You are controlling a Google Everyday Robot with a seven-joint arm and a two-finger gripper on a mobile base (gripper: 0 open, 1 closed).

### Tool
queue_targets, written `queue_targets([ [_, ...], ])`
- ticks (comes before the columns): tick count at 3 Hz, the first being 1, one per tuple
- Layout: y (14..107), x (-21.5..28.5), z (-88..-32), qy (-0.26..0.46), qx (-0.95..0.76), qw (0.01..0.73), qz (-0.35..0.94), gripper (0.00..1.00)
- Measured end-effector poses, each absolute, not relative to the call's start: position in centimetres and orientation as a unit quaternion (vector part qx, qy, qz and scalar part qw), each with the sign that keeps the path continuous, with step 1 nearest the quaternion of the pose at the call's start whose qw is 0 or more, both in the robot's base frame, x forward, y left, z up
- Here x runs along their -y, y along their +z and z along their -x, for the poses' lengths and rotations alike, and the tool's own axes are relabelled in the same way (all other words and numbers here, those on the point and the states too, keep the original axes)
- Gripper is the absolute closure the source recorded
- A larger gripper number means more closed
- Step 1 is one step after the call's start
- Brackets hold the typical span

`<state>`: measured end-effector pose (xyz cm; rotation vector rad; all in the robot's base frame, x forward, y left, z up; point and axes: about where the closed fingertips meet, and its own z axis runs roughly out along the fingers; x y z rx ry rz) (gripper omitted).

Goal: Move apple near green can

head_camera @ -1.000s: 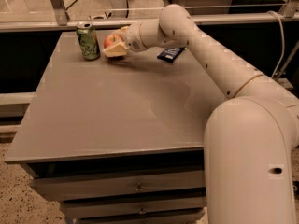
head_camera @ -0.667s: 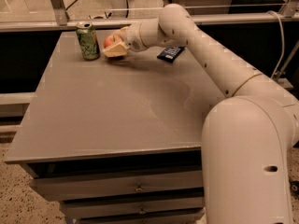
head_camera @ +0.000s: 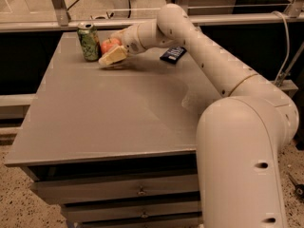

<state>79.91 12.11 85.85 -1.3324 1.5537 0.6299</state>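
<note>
Red round apple point(head_camera: 109, 44) at open cream tool point(head_camera: 109, 49), beside cylindrical green can point(head_camera: 88, 42)

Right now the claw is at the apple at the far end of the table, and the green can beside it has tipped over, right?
Not quite. The can has not tipped over: it stands upright with its silver top up, as the camera view shows. The rest holds: the claw is at the apple at the far end of the table, with the can beside it.
</note>
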Motion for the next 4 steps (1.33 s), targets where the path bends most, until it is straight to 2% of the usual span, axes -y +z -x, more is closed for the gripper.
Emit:
queue_targets([
  [1,86.1,-12.8,-79.4,0.269,-0.630,0.472,0.555,0.00],
  [2,88.0,-11.4,-78.0,0.255,-0.625,0.474,0.566,0.00],
  [4,93.6,-3.1,-69.3,0.221,-0.608,0.474,0.597,0.00],
])
